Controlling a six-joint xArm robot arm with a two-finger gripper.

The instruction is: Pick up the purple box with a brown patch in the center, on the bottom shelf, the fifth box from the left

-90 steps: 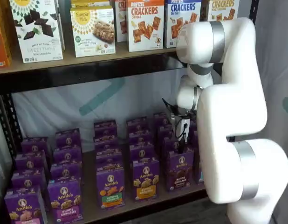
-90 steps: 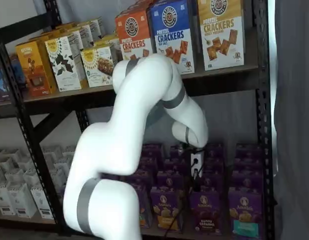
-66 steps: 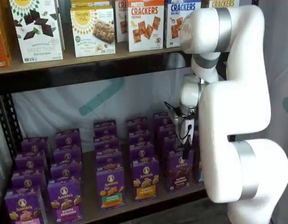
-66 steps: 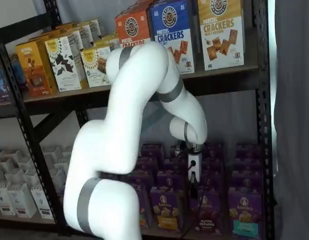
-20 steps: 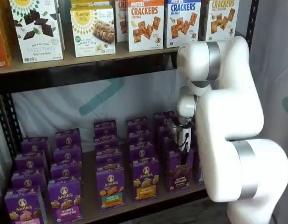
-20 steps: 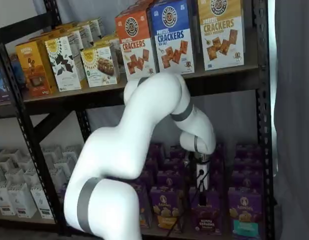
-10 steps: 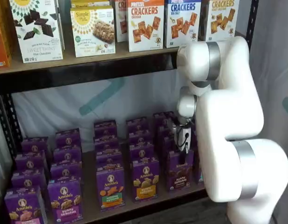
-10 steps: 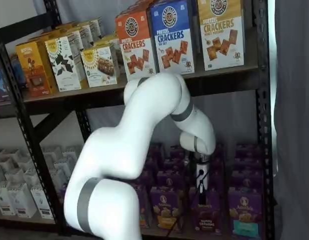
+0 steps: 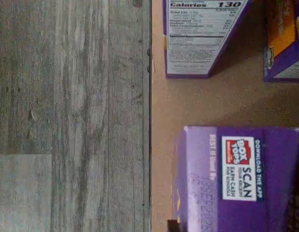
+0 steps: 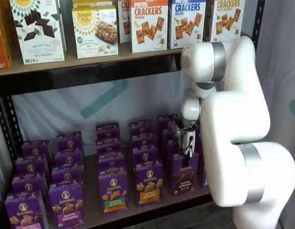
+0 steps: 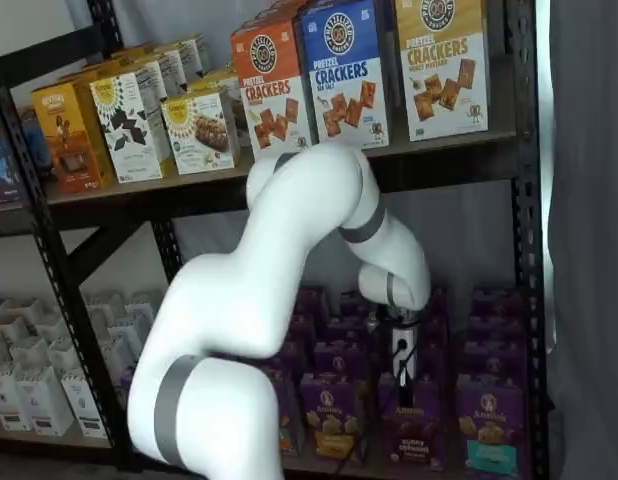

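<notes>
gripper (image 10: pixel 188 153) down on top of the purple box (image 10: pixel 184 173), fingers fully closed on its upper edge in both shelf views. box upright at the front edge of the bottom shelf (image 10: pixel 138 210), beside the yellow-banded carton (image 10: pixel 149 183).

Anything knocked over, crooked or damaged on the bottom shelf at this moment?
Nothing stands out. The purple cartons on the bottom shelf stand upright in tidy columns, and the gripper sits at the top of the purple box, which is still upright in its column.
</notes>
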